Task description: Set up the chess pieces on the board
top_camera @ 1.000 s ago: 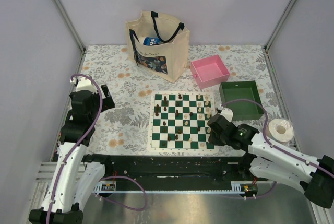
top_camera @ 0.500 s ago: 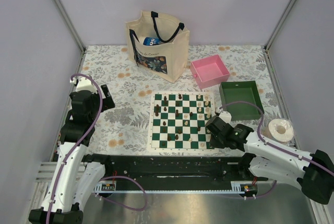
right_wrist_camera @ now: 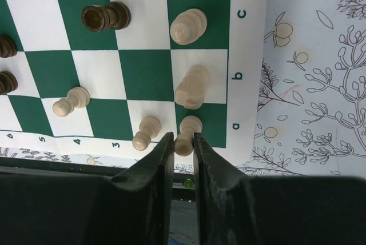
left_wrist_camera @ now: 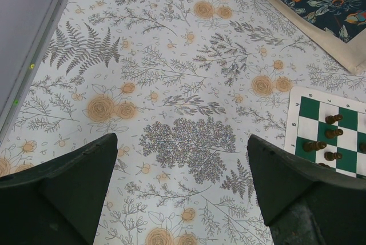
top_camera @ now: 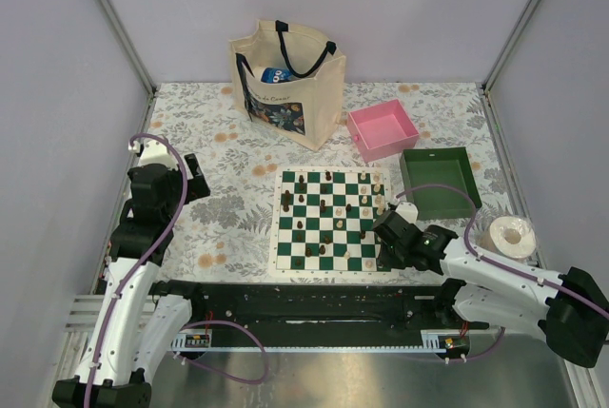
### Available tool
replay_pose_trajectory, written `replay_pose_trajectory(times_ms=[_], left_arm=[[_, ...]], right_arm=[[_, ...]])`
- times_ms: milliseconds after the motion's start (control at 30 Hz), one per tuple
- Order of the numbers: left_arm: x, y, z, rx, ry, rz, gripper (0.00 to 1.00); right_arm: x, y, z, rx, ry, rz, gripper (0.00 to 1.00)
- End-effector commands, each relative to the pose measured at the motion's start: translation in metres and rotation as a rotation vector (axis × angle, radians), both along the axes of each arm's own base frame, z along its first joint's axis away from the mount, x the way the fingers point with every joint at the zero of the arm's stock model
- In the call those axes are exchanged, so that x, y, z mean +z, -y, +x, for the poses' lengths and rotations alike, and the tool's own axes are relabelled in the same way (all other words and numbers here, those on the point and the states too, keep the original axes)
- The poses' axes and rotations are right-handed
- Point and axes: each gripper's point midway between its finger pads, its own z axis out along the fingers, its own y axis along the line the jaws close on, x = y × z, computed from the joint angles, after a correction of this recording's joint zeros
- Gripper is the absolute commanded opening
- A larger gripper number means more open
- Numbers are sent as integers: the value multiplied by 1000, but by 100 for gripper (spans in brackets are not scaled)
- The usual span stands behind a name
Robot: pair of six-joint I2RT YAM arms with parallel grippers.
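The green and white board lies in the middle of the floral cloth, with dark and cream chess pieces scattered over it. My right gripper is shut on a cream pawn that stands on the near right corner square by the letter a. Another cream pawn stands one square to its left, and a taller cream piece just beyond it. In the top view the right gripper is at the board's near right corner. My left gripper hangs open over the bare cloth left of the board.
A cloth tote bag stands at the back. A pink tray and a green tray sit right of the board, a roll of white tape further right. Enclosure walls close in on both sides.
My right arm has shifted slightly left and nearer to the board's near right corner, still shut on the cream pawn. The left arm has not moved.
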Motion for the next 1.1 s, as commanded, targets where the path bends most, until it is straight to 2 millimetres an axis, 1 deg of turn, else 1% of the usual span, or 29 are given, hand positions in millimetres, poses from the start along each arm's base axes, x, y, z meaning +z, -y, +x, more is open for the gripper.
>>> replay_pose_trajectory(times_ms=[0,367,600,733,767,900,967,1067], left_arm=[[12,3,5,-11,45,-18,99],[12,3,5,-9,47,-17,99],[12,3,5,-13,47,-21,99],[13,3,5,-13,50,-19,99],[12,4,5,-14,49,-21,99],[13,3,4,-11,50,-20,99],[13,3,4,-13,52,-21,99],[13,3,4,-13,50,-21,99]], right_arm=[[0,1,1,2,12,-11,23],[12,9,6,-35,68,-2,23],[1,11,1,-31,36,-16,24],[-1,10,0,-22,21,-30,25],[-1,10,0,-18,23,-31,26],[4,9,3,-8,38,-24,35],[9,8,5,-7,54,-21,40],[23,9,10,-1,86,-26,42]])
